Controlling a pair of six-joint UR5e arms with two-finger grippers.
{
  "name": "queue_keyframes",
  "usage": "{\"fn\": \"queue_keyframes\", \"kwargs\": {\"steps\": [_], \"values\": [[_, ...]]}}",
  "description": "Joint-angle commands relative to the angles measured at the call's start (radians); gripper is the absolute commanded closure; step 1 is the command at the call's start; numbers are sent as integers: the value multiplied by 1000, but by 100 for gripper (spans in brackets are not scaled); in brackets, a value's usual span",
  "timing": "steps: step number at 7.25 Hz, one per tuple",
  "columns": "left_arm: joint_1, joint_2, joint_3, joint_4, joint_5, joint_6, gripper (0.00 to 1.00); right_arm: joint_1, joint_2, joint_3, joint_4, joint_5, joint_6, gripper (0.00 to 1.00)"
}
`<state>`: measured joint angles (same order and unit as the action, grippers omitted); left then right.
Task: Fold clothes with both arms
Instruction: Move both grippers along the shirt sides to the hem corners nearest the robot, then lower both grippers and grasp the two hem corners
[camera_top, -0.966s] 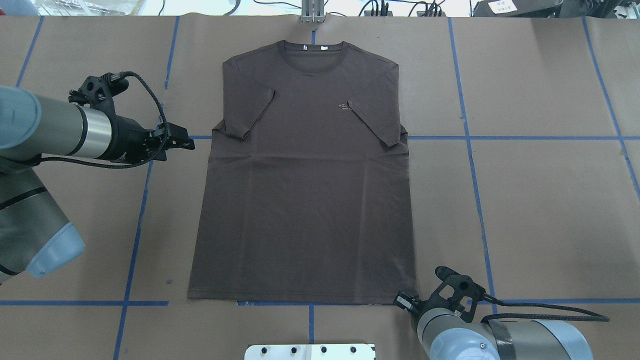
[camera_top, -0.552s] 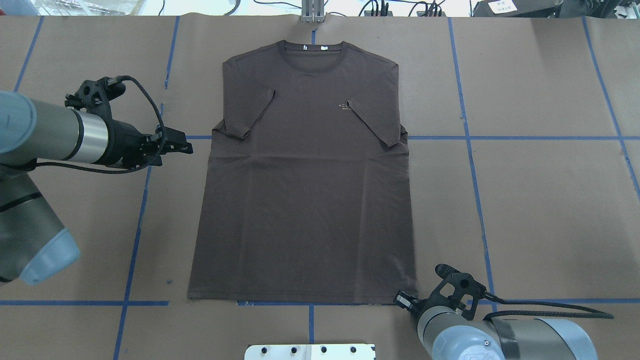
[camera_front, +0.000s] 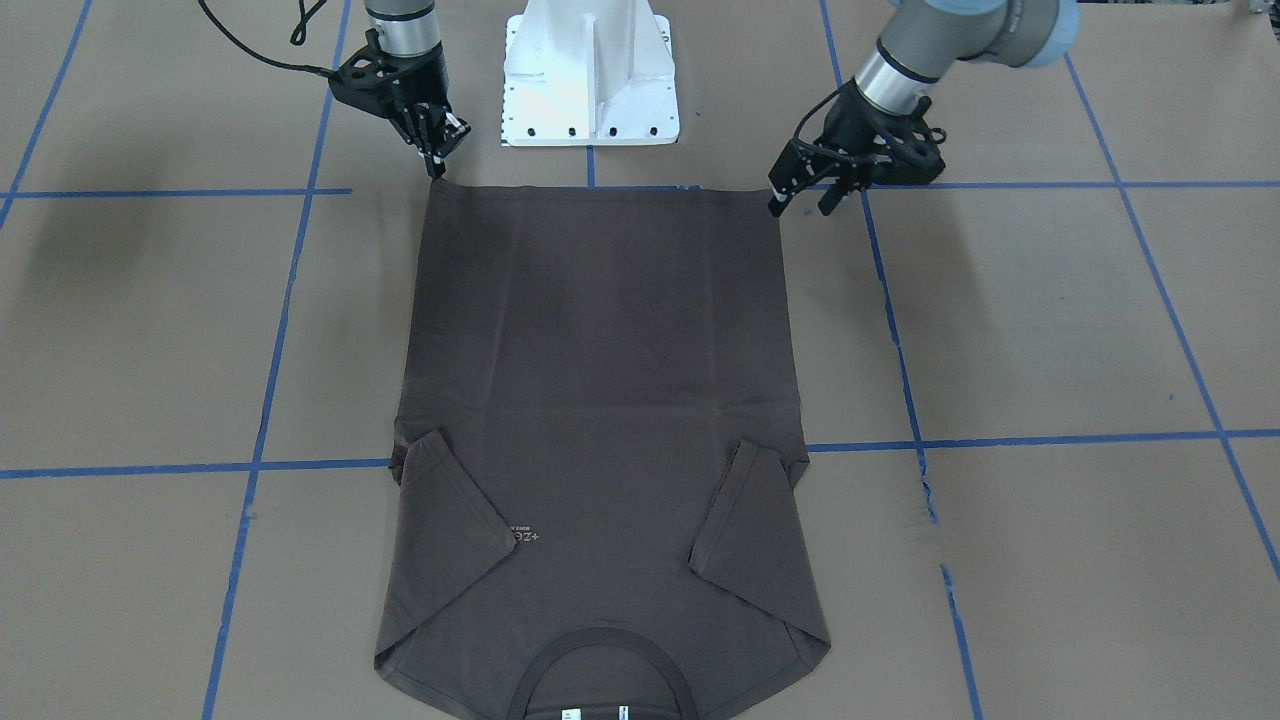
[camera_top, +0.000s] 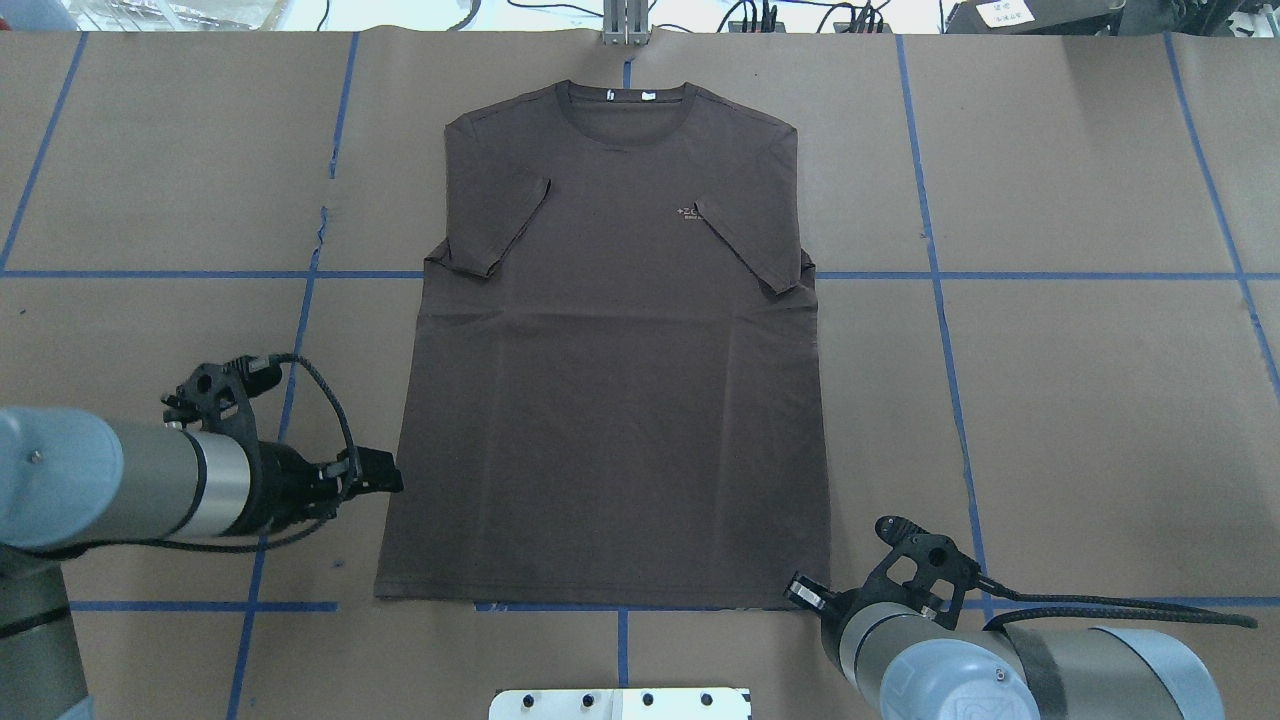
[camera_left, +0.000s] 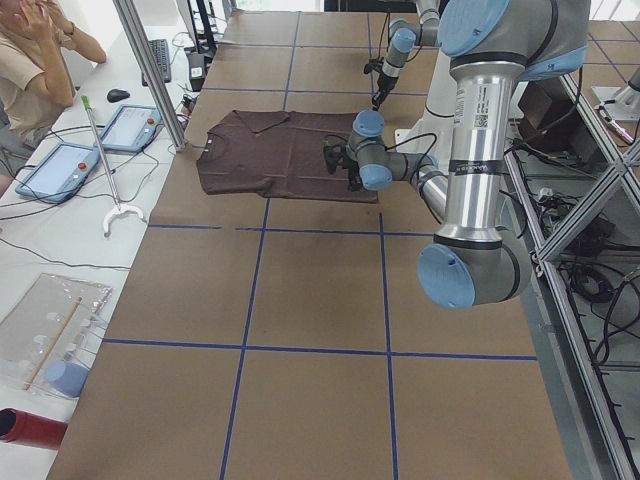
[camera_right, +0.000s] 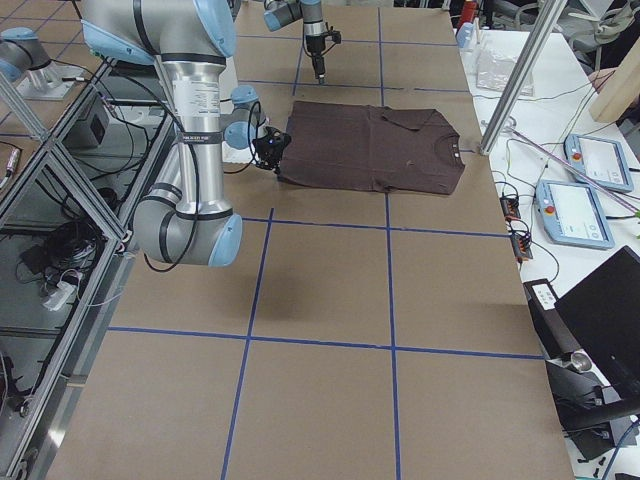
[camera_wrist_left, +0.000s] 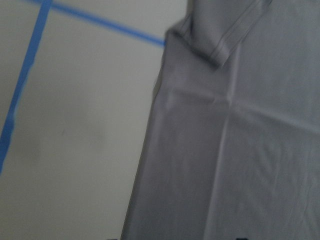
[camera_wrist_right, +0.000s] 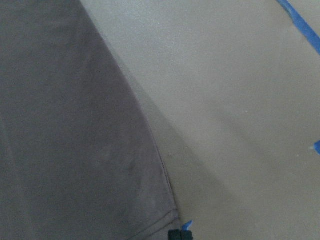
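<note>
I had the left gripper (camera_front: 800, 203) spread open, and the T-shirt (camera_front: 600, 330) lay flat with its hem corner just beside the tips. The right gripper (camera_front: 440, 162) sat at the other hem corner; it was pinched shut.

1. Just beside my left gripper (camera_top: 385, 478) lies the T-shirt (camera_top: 610, 400): soft, matt knitted cloth, with a ribbed collar (camera_top: 627, 125).
2. Under both my grippers, the paper covering (camera_top: 1080, 420) is brown and matt; its tape lines (camera_top: 1050, 275) look smoother.
3. Behind that gripper, my left arm (camera_top: 215, 485) is satin silver metal, and its cap (camera_top: 50, 465) is smooth plastic.
4. My right gripper (camera_front: 438, 160) is matt black, and the cable (camera_top: 320, 390) is braided.
</note>
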<state>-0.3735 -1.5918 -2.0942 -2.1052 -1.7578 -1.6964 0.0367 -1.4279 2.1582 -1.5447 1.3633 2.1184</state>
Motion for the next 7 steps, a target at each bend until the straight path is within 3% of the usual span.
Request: {"fn": "queue_keyframes", "kwargs": {"steps": [1,7], "values": [[181,12,-18,115,147,-165,22,6,1,3,0,3,0,100],[188,-54,16,212,150,-157,31,25,0,3,-2,3,0,100]]}}
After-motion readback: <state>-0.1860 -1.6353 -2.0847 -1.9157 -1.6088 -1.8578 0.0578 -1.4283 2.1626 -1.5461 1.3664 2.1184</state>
